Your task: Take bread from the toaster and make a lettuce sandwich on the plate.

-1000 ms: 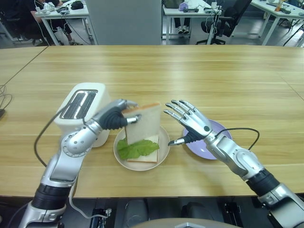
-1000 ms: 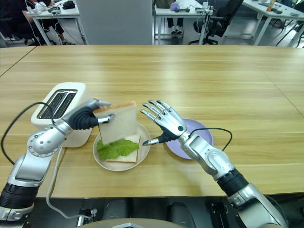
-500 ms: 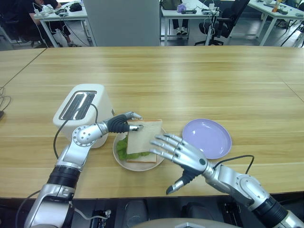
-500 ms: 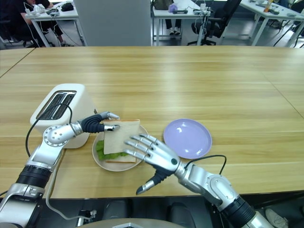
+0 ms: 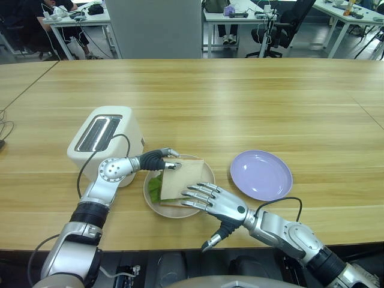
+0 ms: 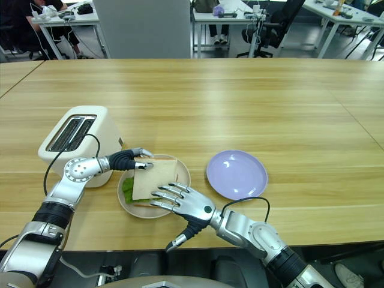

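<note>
Wooden table (image 5: 240,102): work surface, all items toward its near part. White toaster (image 5: 102,141): far left, slots up, no bread showing in them. Purple plate (image 5: 261,174): right of the work, bare, not needed for this step. Beige plate (image 5: 209,174): between toaster and purple plate, carrying the sandwich stack. Top bread slice (image 5: 183,177): lying nearly flat over the stack, far-left corner pinched by the left hand (image 5: 157,161). Right hand (image 5: 216,203): fingers spread and uncurled over the slice's near edge, grasping nothing; contact cannot be told. Lettuce (image 5: 153,187): green fringe showing at the slice's left side. Handling note: square the slice over the lower bread, steady it lightly with the spread fingers, then loosen the pinch and lift straight off so the slice does not drag sideways.
</note>
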